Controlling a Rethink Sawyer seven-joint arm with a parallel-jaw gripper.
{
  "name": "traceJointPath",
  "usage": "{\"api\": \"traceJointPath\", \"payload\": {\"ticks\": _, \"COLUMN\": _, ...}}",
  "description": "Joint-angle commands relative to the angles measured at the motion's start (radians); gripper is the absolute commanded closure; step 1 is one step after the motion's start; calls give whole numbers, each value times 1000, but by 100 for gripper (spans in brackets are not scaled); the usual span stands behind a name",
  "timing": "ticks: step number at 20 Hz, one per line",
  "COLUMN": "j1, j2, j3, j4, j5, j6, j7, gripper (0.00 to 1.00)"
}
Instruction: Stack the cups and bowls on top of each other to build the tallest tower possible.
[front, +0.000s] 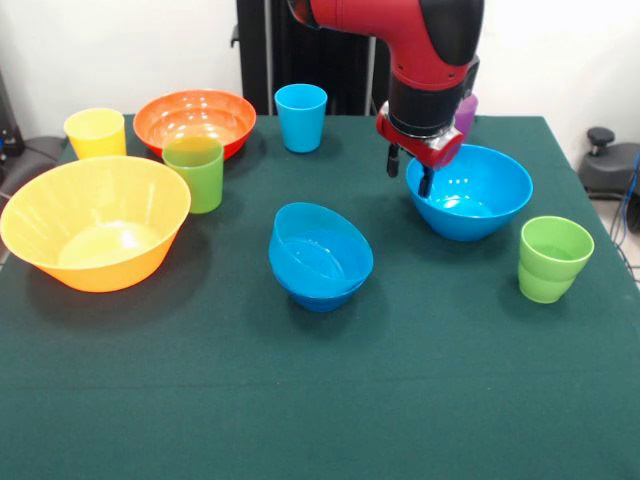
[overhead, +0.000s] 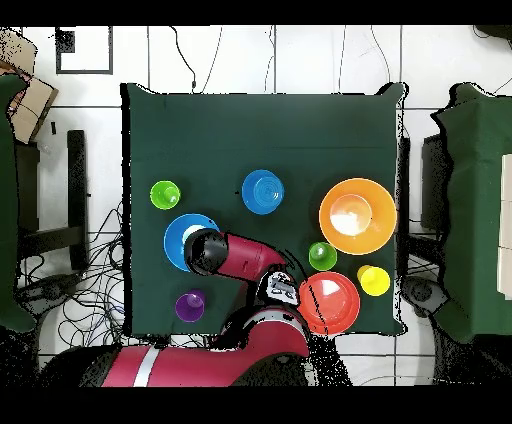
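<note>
Bowls and cups stand mostly singly on the green table (front: 320, 420), so no tall tower exists yet. My gripper (front: 412, 175) hangs over the far rim of the big light blue bowl (front: 470, 195), its two dark fingers spread fully with nothing between them. The purple cup (front: 466, 112) peeps out behind my wrist. At the table's centre the medium light blue bowl sits tilted inside the small dark blue bowl, the only nested pair. The big yellow-orange bowl (front: 95, 222) and the orange-red bowl (front: 195, 120) sit on the other side, with the yellow cup (front: 96, 132) and one green cup (front: 194, 172) by them; the light blue cup (front: 301, 116) stands at the far edge and the second green cup (front: 555, 258) stands just beside the big light blue bowl.

I judge the step in hand to be a rim grasp on the big light blue bowl. To do it well I should come straight down with one finger inside the wall and one outside, close firmly on the glossy plastic, and lift level so the bowl does not swing or clip the green cup beside it. Widest bowls belong at the bottom.

No brand, label or legible writing shows on any cup or bowl.
</note>
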Motion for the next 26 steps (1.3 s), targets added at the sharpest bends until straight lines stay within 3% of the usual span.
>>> {"api": "traceJointPath", "payload": {"ticks": 1, "j1": 8, "j2": 41, "j3": 45, "j4": -72, "j5": 36, "j6": 3, "j7": 132, "gripper": 0}}
{"api": "traceJointPath", "payload": {"ticks": 2, "j1": 9, "j2": 41, "j3": 44, "j4": -73, "j5": 35, "j6": 0, "j7": 131, "gripper": 0}}
{"api": "traceJointPath", "payload": {"ticks": 3, "j1": 9, "j2": 41, "j3": 44, "j4": -73, "j5": 33, "j6": -2, "j7": 130, "gripper": 100}}
{"api": "traceJointPath", "payload": {"ticks": 13, "j1": 9, "j2": 44, "j3": 45, "j4": -78, "j5": 31, "j6": -12, "j7": 127, "gripper": 100}}
{"api": "traceJointPath", "payload": {"ticks": 26, "j1": 14, "j2": 11, "j3": 42, "j4": -76, "j5": 64, "j6": 53, "j7": 150, "gripper": 100}}
